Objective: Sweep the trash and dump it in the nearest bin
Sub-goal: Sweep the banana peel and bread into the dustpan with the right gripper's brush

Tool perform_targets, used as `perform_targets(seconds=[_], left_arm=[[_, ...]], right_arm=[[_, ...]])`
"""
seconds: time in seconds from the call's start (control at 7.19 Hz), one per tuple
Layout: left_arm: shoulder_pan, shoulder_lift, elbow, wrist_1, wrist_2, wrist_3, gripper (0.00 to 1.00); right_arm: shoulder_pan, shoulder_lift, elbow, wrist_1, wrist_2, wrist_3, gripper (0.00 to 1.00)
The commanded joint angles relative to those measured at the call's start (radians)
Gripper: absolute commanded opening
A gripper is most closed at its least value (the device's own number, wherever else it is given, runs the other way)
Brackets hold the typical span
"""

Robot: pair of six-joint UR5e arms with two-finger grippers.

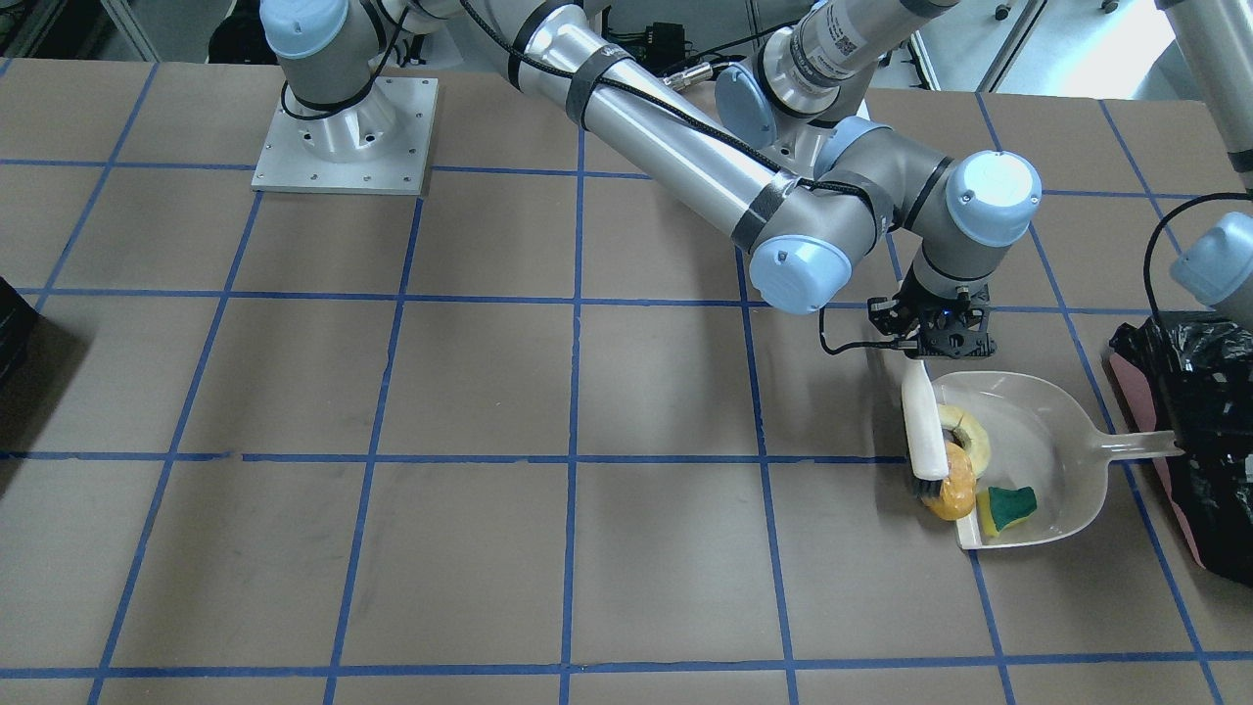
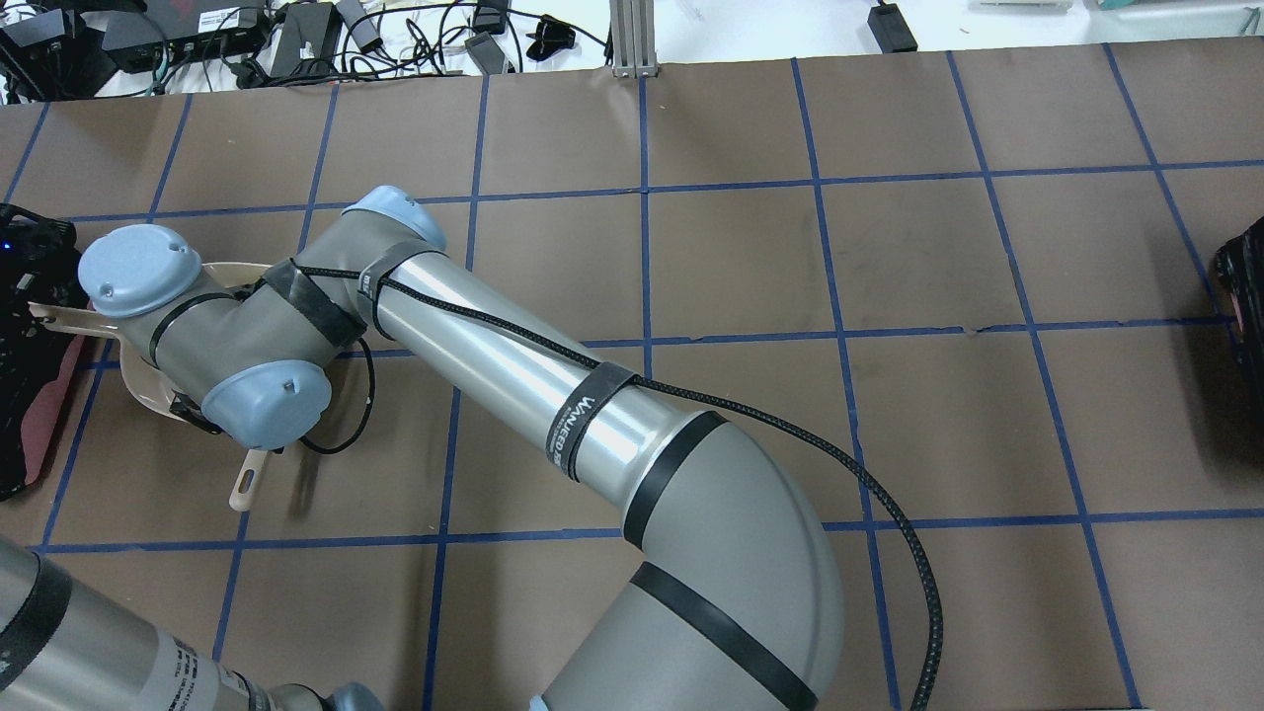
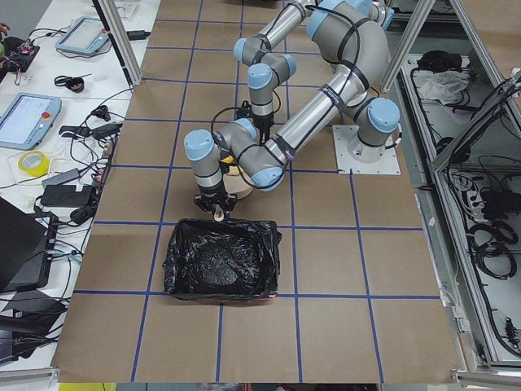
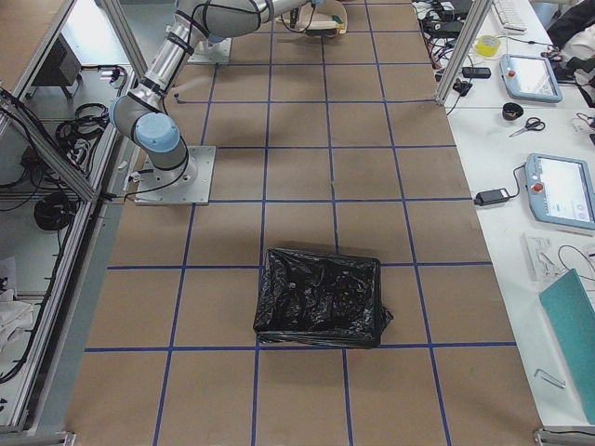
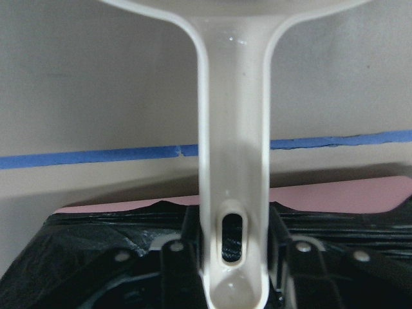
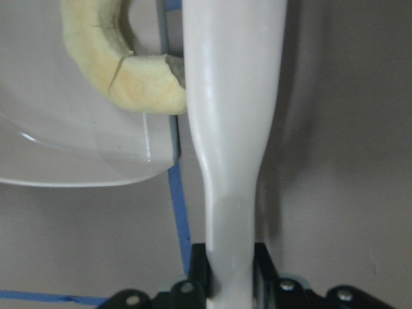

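Note:
My right gripper (image 1: 935, 338) is shut on the white handle of a brush (image 1: 924, 431), whose bristles touch the orange-brown lump (image 1: 954, 487) at the mouth of the beige dustpan (image 1: 1052, 446). The pale yellow piece of bread and the green-and-yellow sponge chunk (image 1: 1013, 504) lie inside the pan. In the right wrist view the brush handle (image 6: 235, 129) runs beside the bread (image 6: 122, 71). My left gripper (image 5: 235, 257) is shut on the dustpan handle (image 5: 235, 161), just above the pink-sided bin (image 1: 1136, 392) with its black bag (image 1: 1199, 411).
A second, all-black bin (image 4: 321, 297) stands far off at the table's other end; its edge shows in the front view (image 1: 10, 333). My right arm (image 2: 494, 346) stretches across the table. Blue tape lines grid the brown tabletop (image 1: 489, 392).

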Motion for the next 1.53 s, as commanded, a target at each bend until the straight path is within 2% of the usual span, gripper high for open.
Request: perform_targets(seconds=[0.0,0.14,0.28,0.42,0.56,0.7,0.83,0.97,1.25,1.39], left_arm=[[-0.002,-0.003,-0.003,0.009,0.001,0.001,0.00],[-0.005,-0.002,-0.003,0.010,0.001,0.001,0.00],[-0.007,-0.002,-0.003,0.010,0.001,0.001,0.00],[-0.007,-0.002,-0.003,0.010,0.001,0.001,0.00],[-0.007,-0.002,-0.003,0.010,0.001,0.001,0.00],[-0.007,-0.002,-0.003,0.010,0.001,0.003,0.00],[-0.007,-0.002,-0.003,0.010,0.001,0.003,0.00],[-0.007,0.000,-0.003,0.010,0.001,0.003,0.00],[-0.007,-0.002,-0.003,0.010,0.001,0.003,0.00],[-0.007,0.000,-0.003,0.010,0.001,0.003,0.00]], right_arm=[[0.000,0.011,-0.028,-0.070,0.100,0.052,0.00],[0.000,0.021,-0.028,-0.127,0.157,0.072,0.00],[0.000,0.033,-0.028,-0.173,0.174,0.078,0.00],[0.000,0.034,-0.028,-0.227,0.238,0.111,0.00],[0.000,0.008,-0.034,-0.239,0.248,0.138,0.00],[-0.002,-0.038,-0.013,-0.145,0.218,0.117,0.00],[-0.018,-0.078,-0.010,-0.011,0.141,0.060,0.00],[-0.021,-0.075,-0.008,0.051,0.039,0.022,0.00],[-0.026,-0.014,-0.013,0.050,-0.135,0.018,0.00],[-0.028,0.016,-0.021,0.043,-0.136,0.012,0.00]])
